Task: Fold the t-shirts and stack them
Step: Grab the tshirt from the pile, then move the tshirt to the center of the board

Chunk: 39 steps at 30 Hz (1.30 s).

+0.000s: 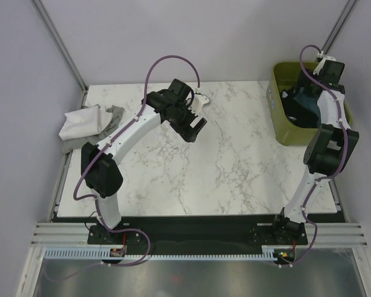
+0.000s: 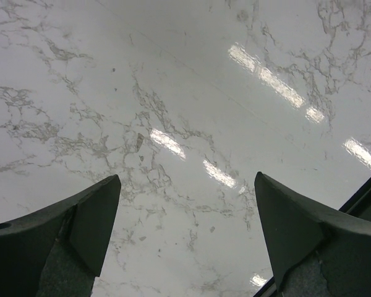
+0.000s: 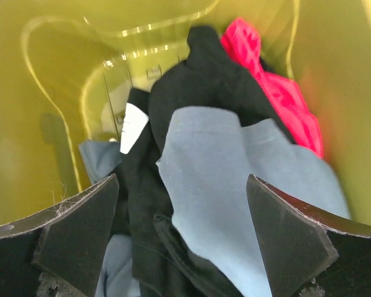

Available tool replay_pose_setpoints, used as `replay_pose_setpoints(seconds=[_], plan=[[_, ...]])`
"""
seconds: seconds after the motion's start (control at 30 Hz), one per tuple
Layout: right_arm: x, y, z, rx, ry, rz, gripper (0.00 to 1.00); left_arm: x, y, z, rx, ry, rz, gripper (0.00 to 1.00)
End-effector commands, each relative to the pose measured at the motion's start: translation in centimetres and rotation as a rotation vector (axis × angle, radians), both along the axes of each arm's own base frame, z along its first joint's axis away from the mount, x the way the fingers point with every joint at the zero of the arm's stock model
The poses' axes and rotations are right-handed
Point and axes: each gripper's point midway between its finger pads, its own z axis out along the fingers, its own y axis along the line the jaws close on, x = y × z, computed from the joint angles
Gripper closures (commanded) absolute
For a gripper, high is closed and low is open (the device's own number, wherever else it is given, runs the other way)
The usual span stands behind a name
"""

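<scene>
The marble tabletop (image 1: 235, 173) fills the middle of the top view. The left arm (image 1: 130, 133) reaches from lower left to the upper middle, where the left jaws stand wide apart over bare marble (the wrist view shows veined stone between them). The right arm (image 1: 324, 145) rises along the right edge to an olive-green bin (image 1: 277, 111) at upper right. The right jaws are also apart, hanging just above the heap inside. There a blue-grey t-shirt (image 3: 235, 185) lies on top, a black t-shirt (image 3: 198, 93) behind it, and a pink t-shirt (image 3: 284, 105) toward the upper right. At the tabletop's left edge lies a folded white t-shirt (image 1: 80, 124), with grey cloth (image 1: 115, 116) touching it.
</scene>
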Motion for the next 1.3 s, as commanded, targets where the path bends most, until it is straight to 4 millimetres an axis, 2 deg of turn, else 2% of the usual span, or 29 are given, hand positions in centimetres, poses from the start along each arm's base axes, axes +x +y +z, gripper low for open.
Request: replay_pose_setpoints(seconds=[0.0,0.07,0.13,0.17,0.2,0.3,0.33,0.43,0.47,0.53,0.57,0.63,0.67,0.73,0.77,0.87,0.93,0.97,1.03,1.07,1.17,1.27], plan=[[0.7,-0.3,-1.6,-0.020,0.029,-0.001,0.08,2.3,-0.2,1.9,-0.008,-0.096,0.021,0.03],[0.9,-0.4,-2.6,-0.038,0.048,-0.005,0.09,2.6,-0.4,1.9,-0.008,-0.100,0.024,0.03],[1.1,-0.6,-2.9,-0.045,0.054,-0.007,0.24,2.7,-0.6,2.0,-0.012,-0.100,0.024,0.03],[1.3,-0.5,-2.6,-0.047,0.044,0.003,0.39,2.8,-0.7,2.0,-0.012,-0.102,0.025,0.03],[1.3,-0.3,-2.2,-0.050,0.037,0.009,0.66,2.9,-0.7,2.0,-0.012,-0.103,0.025,0.03],[1.0,-0.1,0.1,-0.076,0.005,0.009,1.00,3.0,-0.6,1.9,-0.007,-0.103,0.032,0.05],[0.8,0.0,0.9,-0.083,-0.008,0.013,1.00,3.0,-0.6,1.8,-0.006,-0.102,0.037,0.05],[0.0,0.7,5.9,-0.109,-0.093,0.016,1.00,3.5,-0.2,1.9,0.010,-0.126,0.065,0.07],[-0.5,1.0,9.7,-0.129,-0.165,0.010,1.00,4.1,-0.1,2.4,0.010,-0.154,0.082,0.07],[-1.2,1.9,14.3,-0.159,-0.251,0.024,1.00,5.2,0.5,3.3,0.031,-0.213,0.123,0.06],[-2.1,3.3,18.5,-0.190,-0.331,0.056,1.00,5.7,0.4,4.2,0.017,-0.240,0.133,0.06],[-3.2,4.8,22.7,-0.248,-0.411,0.111,1.00,7.2,1.1,5.6,0.031,-0.308,0.201,0.03],[-4.6,5.9,26.2,-0.267,-0.486,0.136,1.00,7.8,1.3,6.7,0.019,-0.338,0.233,0.03],[-6.1,8.0,30.8,-0.270,-0.617,0.213,1.00,8.6,1.7,8.1,-0.003,-0.373,0.274,0.01],[-7.8,9.5,34.5,-0.256,-0.721,0.239,1.00,9.1,2.1,9.0,-0.012,-0.397,0.318,0.01],[-11.4,14.4,40.5,-0.167,-0.885,0.348,1.00,10.0,3.5,10.9,-0.060,-0.425,0.376,0.01],[-13.4,17.4,43.1,-0.092,-0.958,0.442,1.00,10.9,5.1,11.8,-0.064,-0.452,0.432,0.01],[-15.1,19.3,45.3,-0.067,-1.015,0.494,1.00,11.1,5.9,12.2,-0.060,-0.467,0.464,0.00],[-17.1,21.6,47.8,0.033,-1.091,0.561,1.00,11.8,7.7,12.9,-0.067,-0.483,0.513,0.01],[-18.8,22.6,50.2,0.053,-1.168,0.595,1.00,12.0,8.1,12.9,-0.075,-0.475,0.521,0.01],[-21.9,23.9,54.4,0.155,-1.299,0.650,1.00,12.6,10.0,12.6,-0.048,-0.482,0.569,0.00],[-24.2,24.3,57.3,0.210,-1.410,0.682,1.00,12.5,10.7,12.4,-0.038,-0.478,0.588,0.01]])
